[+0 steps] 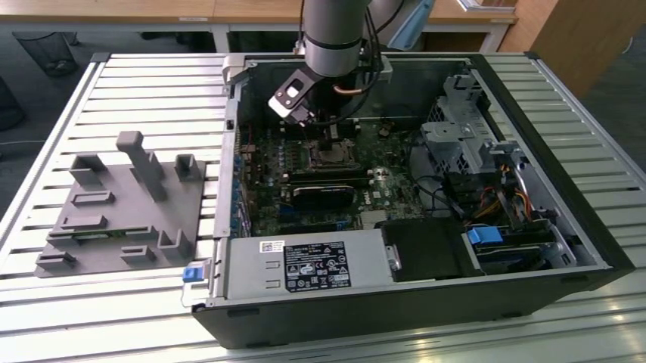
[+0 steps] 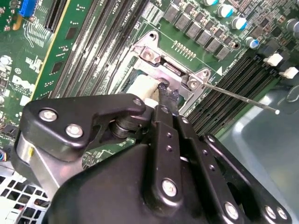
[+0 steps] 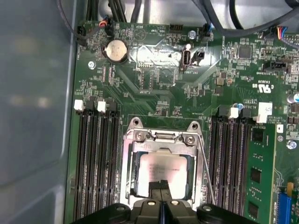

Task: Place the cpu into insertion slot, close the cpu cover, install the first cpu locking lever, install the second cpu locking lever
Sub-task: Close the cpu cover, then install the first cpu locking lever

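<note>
Wooden desks [image 1: 151,9] run along the far side. In front of them is a slatted metal table [image 1: 131,83] carrying an open computer case [image 1: 404,318], with a grey slotted fixture [image 1: 111,204] on the exterior view's left.

Case contents: a green motherboard [image 1: 379,193], a power supply [image 1: 302,265] at the near wall, and a drive cage [image 1: 459,128] with cabling on the exterior view's right.

Progress, as judged: the cpu [image 3: 163,168] lies flat in the insertion slot [image 3: 134,177], so placement looks done. The cpu cover [image 3: 161,147] appears folded down around it, with the pale chip top showing through the window. One locking lever [image 2: 243,98] juts free of the board, not yet latched. The state of the other lever cannot be determined. Lever work is therefore judged outstanding.

The gripper [image 3: 161,189] is inside the case at the far side, directly over the socket. Its jaws are pressed together and hold nothing, and its tip is at the cover's window edge.
</note>
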Available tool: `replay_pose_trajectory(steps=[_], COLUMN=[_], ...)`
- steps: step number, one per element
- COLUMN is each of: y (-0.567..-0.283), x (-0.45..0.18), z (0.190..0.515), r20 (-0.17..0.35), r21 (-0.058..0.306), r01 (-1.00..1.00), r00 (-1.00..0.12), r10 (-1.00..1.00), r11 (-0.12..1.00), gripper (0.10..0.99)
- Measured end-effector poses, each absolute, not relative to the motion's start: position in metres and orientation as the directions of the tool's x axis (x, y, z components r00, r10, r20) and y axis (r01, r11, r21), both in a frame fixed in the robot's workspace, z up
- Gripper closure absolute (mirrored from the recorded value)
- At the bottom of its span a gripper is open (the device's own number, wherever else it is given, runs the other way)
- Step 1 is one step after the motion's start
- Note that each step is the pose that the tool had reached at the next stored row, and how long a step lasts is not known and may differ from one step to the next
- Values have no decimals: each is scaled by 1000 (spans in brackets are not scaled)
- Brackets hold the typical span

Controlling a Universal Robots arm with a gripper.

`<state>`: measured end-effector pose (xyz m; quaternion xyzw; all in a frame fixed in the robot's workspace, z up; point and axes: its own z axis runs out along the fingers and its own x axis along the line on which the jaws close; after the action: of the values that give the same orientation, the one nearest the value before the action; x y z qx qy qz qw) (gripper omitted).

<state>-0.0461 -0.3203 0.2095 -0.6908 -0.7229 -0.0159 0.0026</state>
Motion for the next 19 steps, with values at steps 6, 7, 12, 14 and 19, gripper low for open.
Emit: replay_pose_trajectory(steps=[6, 7, 12, 14, 19], y=[-320, -320, -320, -320, -320], x=[-41, -40, -36, -35, -35], z=[209, 209, 209, 209, 209], r20=[26, 26, 27, 27, 27], r21=[19, 19, 19, 19, 19], r01=[999, 999, 999, 999, 999], r00=[-46, -46, -46, -46, -46], r10=[999, 999, 999, 999, 999], r11=[45, 45, 45, 45, 45], gripper=[965, 965, 965, 965, 965])
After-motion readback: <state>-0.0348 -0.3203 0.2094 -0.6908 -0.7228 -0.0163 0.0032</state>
